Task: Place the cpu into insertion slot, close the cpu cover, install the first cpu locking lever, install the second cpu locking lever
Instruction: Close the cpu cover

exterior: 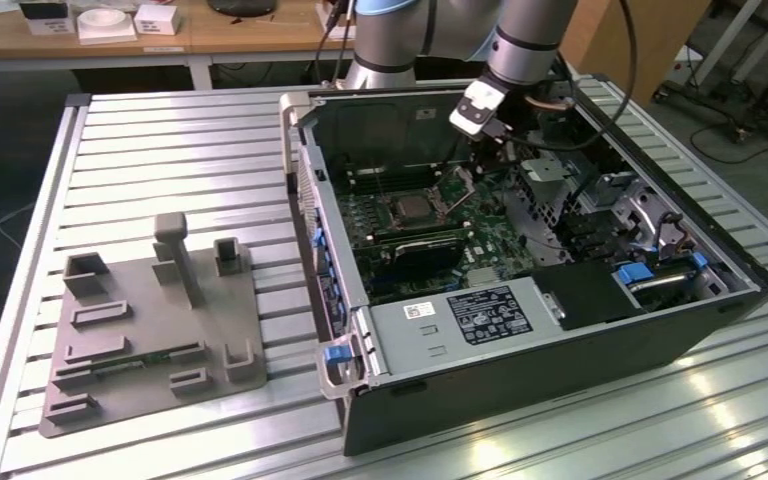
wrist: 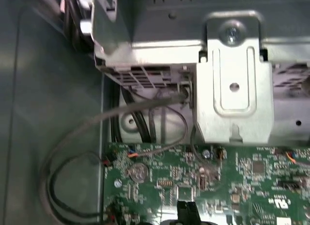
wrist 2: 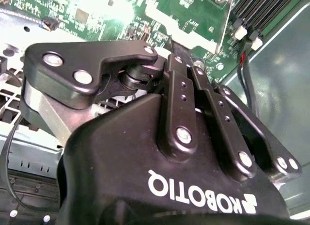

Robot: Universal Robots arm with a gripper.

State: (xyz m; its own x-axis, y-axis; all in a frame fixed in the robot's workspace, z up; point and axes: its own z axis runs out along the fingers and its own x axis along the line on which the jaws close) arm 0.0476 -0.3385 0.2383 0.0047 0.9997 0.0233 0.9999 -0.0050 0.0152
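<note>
An open computer case (exterior: 704,330) lies on the slatted table with its green motherboard (exterior: 491,240) exposed. The insertion slot (exterior: 411,208) is a square socket with a dark centre, near the board's middle. A thin silvery frame, the cpu cover (exterior: 456,188), stands tilted up at the slot's edge on the exterior view's right. The cpu is hidden from me. My gripper (exterior: 502,148) hangs inside the case, above and to the exterior view's right of the slot, its fingertips against the raised cpu cover. Its black fingers (wrist 2: 180,74) meet, so the gripper (wrist 2: 169,53) looks shut. The gripper's tip (wrist: 186,215) hovers over the board.
A grey fixture block (exterior: 144,320) stands on the table (exterior: 157,140) at the exterior view's left. Inside the case are the power supply (exterior: 478,315), memory slots (exterior: 404,240), a metal drive bracket (wrist: 232,89) and loose cables (wrist: 145,108). A wooden desk (exterior: 224,35) stands behind.
</note>
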